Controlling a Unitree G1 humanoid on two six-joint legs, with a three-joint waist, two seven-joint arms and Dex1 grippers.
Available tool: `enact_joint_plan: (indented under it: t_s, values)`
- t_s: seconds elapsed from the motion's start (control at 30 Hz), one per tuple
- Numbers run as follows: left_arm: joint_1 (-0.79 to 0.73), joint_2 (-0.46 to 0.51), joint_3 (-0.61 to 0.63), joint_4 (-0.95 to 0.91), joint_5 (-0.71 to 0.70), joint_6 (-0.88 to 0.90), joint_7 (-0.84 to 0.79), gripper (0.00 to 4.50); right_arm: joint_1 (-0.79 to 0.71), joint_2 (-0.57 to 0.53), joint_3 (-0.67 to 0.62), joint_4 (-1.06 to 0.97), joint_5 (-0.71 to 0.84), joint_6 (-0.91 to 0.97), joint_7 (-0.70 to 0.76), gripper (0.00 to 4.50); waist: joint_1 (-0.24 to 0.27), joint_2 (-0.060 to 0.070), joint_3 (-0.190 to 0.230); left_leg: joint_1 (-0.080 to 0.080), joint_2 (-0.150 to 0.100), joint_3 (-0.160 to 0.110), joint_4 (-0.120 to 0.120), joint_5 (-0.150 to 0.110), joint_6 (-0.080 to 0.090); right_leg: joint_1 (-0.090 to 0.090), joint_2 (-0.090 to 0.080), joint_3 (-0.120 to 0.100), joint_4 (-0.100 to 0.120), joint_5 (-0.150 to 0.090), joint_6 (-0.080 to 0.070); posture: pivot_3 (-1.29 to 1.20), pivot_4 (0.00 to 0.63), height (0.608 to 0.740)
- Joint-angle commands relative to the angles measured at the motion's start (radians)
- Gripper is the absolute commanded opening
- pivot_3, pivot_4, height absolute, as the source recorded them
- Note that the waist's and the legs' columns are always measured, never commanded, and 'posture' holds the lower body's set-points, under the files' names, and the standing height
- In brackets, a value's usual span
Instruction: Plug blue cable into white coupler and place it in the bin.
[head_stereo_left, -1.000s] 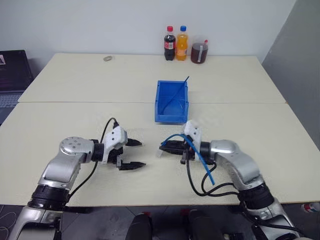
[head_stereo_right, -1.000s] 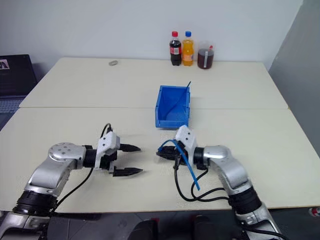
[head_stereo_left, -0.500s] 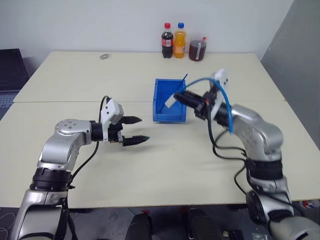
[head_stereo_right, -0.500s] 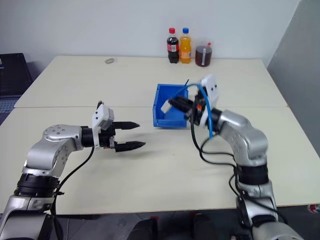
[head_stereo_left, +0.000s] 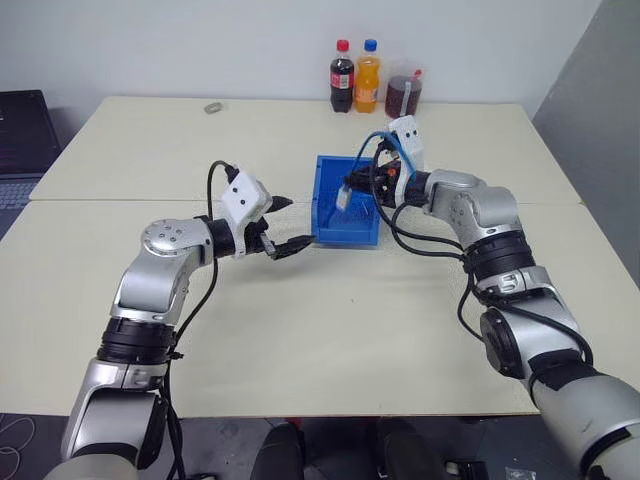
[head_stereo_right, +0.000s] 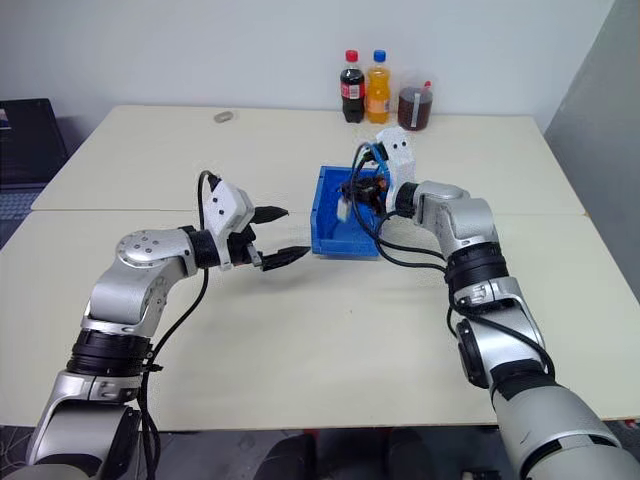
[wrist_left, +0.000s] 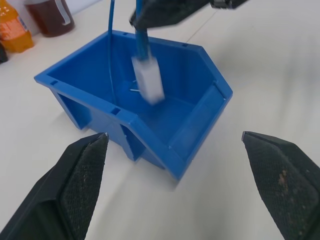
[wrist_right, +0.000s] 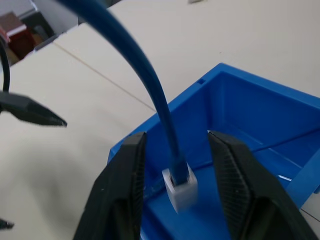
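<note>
Centre of frame: right claw (head_stereo_right: 352, 190) above blue bin (head_stereo_left: 326, 228) on counter (head_stereo_left: 400, 310), fingers parted, blue cable (wrist_right: 150, 85) with white coupler (wrist_left: 148, 80) between them, dangling inside bin. Left claw (head_stereo_left: 287, 224) spread wide, empty, just beside bin's left wall.

arms: silver metal shells, black joints | wrists: white housings, black cables | claw fingers (wrist_left: 75, 190): black, tapered
</note>
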Motion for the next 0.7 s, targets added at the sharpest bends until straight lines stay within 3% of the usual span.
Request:
enact_joint_plan:
  t_s: [0.03,0.23,0.37,0.47,0.7]
  values:
    - [-0.023,0.015,0.012,-0.068,-0.003,0.031,0.021,4.5,-0.059,-0.091,0.056,-0.025,-0.041,0.019,0.143,3.04,0.001,0.0,0.0,0.0,0.0,0.0,0.0,0.0,0.0,0.0,0.0,0.0,0.0,0.0,0.0,0.0,0.15,0.74]
    - [-0.031,0.029,0.014,-0.069,-0.001,0.052,0.028,4.5,-0.074,-0.223,0.123,-0.011,-0.105,-0.008,0.291,4.47,0.001,0.0,0.0,0.0,0.0,-0.001,0.002,0.0,0.0,0.0,0.0,-0.001,0.002,0.0,0.0,0.0,0.15,0.74]
    - [-0.02,0.036,0.035,-0.053,0.002,0.07,0.055,4.5,-0.03,-0.327,0.077,-0.048,-0.103,-0.057,0.341,4.49,0.004,0.0,0.0,0.0,0.0,-0.001,0.003,0.0,0.0,0.0,0.0,-0.001,0.003,0.0,0.0,0.0,0.15,0.74]
    - [0.003,0.038,0.061,-0.06,-0.006,0.091,0.092,4.5,0.086,-0.355,0.007,-0.228,-0.021,-0.052,0.373,4.49,0.007,0.0,0.0,0.0,0.0,-0.001,0.003,0.0,0.0,0.0,0.0,-0.001,0.003,0.0,0.0,0.0,0.15,0.74]
    - [0.151,0.075,0.164,-0.13,0.019,0.075,0.203,4.5,0.571,-0.403,-0.168,-0.845,0.126,-0.026,0.305,4.49,0.013,0.001,0.0,-0.002,0.001,-0.002,0.013,0.0,0.0,0.001,0.0,-0.002,0.01,0.0,0.0,0.0,0.15,0.74]
